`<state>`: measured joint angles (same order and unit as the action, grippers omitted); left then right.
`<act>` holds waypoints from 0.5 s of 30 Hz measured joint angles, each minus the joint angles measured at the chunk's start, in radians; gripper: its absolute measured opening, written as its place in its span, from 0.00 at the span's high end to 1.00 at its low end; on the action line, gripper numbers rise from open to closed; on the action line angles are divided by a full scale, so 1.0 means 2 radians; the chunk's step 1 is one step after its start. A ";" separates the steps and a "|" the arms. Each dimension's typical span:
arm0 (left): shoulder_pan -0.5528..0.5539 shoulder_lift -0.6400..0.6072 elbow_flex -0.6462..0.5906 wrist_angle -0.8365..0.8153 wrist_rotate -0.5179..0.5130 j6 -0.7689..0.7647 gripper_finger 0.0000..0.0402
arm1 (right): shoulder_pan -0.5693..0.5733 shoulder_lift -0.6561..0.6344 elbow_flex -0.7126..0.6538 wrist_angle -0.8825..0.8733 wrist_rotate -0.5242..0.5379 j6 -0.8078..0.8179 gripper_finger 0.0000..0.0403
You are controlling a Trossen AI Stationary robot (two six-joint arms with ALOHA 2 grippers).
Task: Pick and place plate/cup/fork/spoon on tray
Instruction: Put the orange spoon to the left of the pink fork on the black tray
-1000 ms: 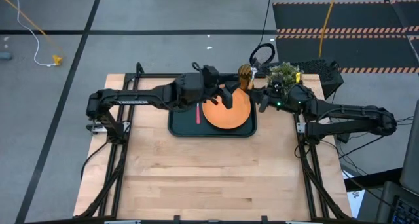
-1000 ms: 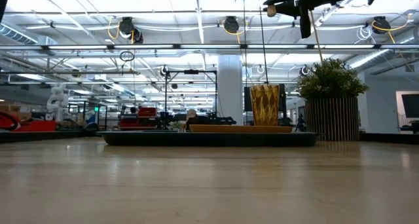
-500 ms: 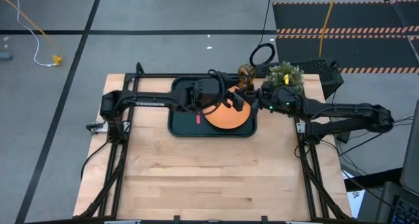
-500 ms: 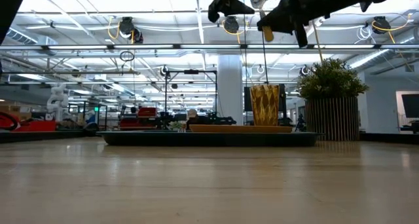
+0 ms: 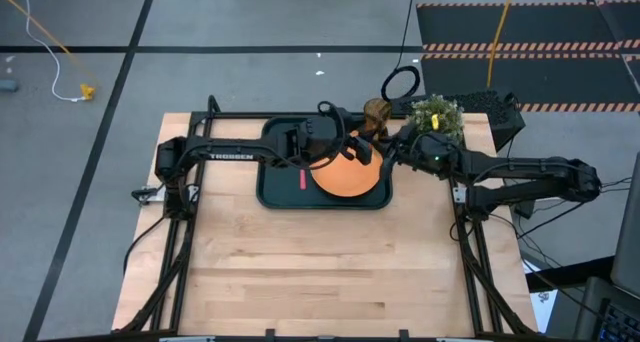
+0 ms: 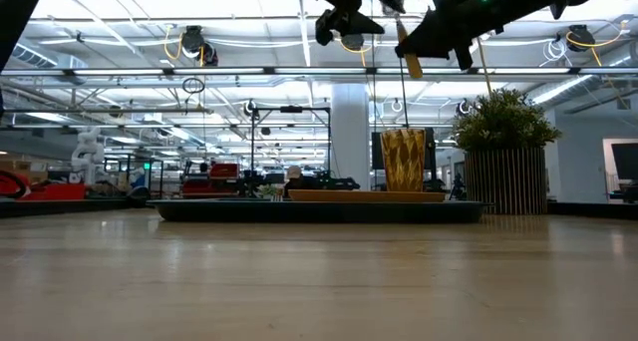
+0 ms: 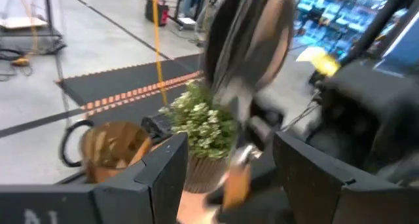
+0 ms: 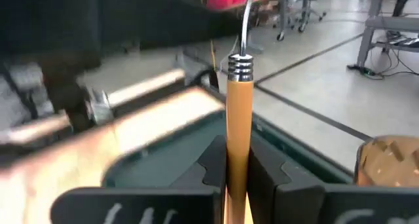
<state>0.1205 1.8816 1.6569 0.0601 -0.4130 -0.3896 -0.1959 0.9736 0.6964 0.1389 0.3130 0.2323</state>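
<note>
My right gripper (image 5: 388, 154) is shut on the spoon (image 8: 239, 119), above the right side of the orange plate (image 5: 345, 177). The plate lies in the dark green tray (image 5: 275, 194), and the red-handled fork (image 5: 302, 179) lies in the tray left of it. My left gripper (image 5: 357, 149) hangs open over the plate, facing the right gripper. In the left wrist view its fingers (image 7: 163, 175) stand on either side of the spoon's handle (image 7: 234, 181), apart from it. The amber cup (image 5: 376, 112) stands upright by the tray's far right corner. My right gripper pinches the spoon's orange-yellow handle (image 8: 239, 175) between its two fingers. The handle runs forward out of the fingers to its metal neck (image 8: 241, 67). The fingers come about level from the table's right. The spoon is lifted clear above the tray.
A potted green plant (image 5: 436, 115) stands at the table's far right, just behind the right arm. A black cable loop (image 5: 400, 82) hangs beyond the far edge. Bare wood (image 5: 320, 272) stretches from the tray to the near edge.
My left gripper has come down and moved toward the right gripper, still open. My right gripper has rolled about its own line and sunk a little, so the spoon has turned with it. Plate, fork and cup have stayed put.
</note>
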 joint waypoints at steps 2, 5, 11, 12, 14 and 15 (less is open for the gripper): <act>0.002 0.000 0.000 0.005 0.013 -0.003 0.44 | 0.006 0.007 0.000 -0.004 -0.001 -0.010 0.96; 0.003 0.000 0.000 -0.005 0.024 -0.007 0.44 | 0.010 0.007 0.000 0.002 0.001 -0.019 0.96; 0.002 0.000 0.000 -0.038 0.028 -0.038 0.45 | 0.011 0.007 0.000 -0.008 0.014 -0.047 0.96; 0.002 0.000 0.000 -0.043 0.028 -0.043 0.47 | 0.011 0.007 0.000 -0.009 0.014 -0.050 0.96; 0.002 0.000 0.000 -0.046 0.028 -0.046 0.51 | 0.011 0.007 0.000 -0.010 0.013 -0.056 0.96; 0.002 0.000 0.000 -0.046 0.028 -0.046 0.53 | 0.012 0.007 0.000 -0.011 0.013 -0.057 0.96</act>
<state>0.1249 1.8816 1.6573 -0.0313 -0.3565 -0.4825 -0.1718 0.9882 0.6960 0.1177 0.3399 0.1184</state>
